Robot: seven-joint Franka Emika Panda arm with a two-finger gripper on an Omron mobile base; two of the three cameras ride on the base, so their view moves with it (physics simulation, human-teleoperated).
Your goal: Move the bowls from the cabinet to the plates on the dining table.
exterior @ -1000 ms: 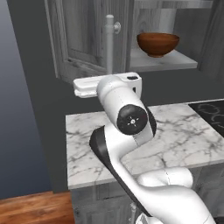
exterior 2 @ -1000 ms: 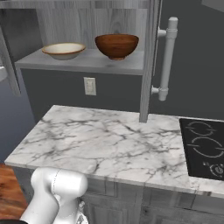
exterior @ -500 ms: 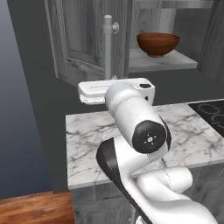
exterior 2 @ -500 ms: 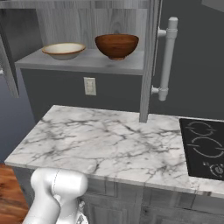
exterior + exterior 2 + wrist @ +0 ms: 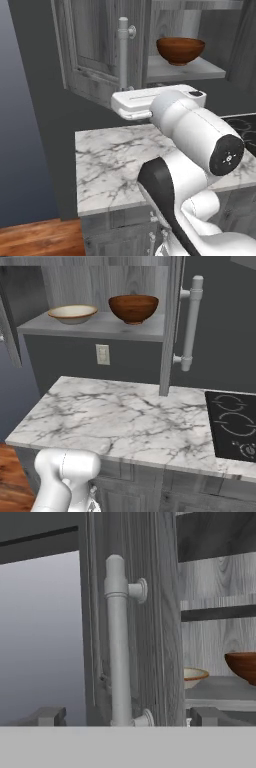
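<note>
Both bowls (image 5: pixel 73 313) show from the right; hand view shows spread fingers (image 5: pixel 47 716) flanking the handle (image 5: pixel 119 642).

A white marble counter (image 5: pixel 120 421) stands against a dark grey wall (image 5: pixel 220 331). A black stove (image 5: pixel 235 423) sits on the counter. A white outlet (image 5: pixel 102 354) is above the counter, and the brown wood floor (image 5: pixel 40 239) is below it.

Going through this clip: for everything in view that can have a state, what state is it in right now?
Cabinet: both doors swung open.
Beige bowl: upright on the cabinet shelf, untouched.
Wooden bowl: upright on the same shelf, beside the beige one, apart from it.
Gripper: open, fingers either side of the left door's handle, holding nothing.
Stove: nothing on it.
</note>
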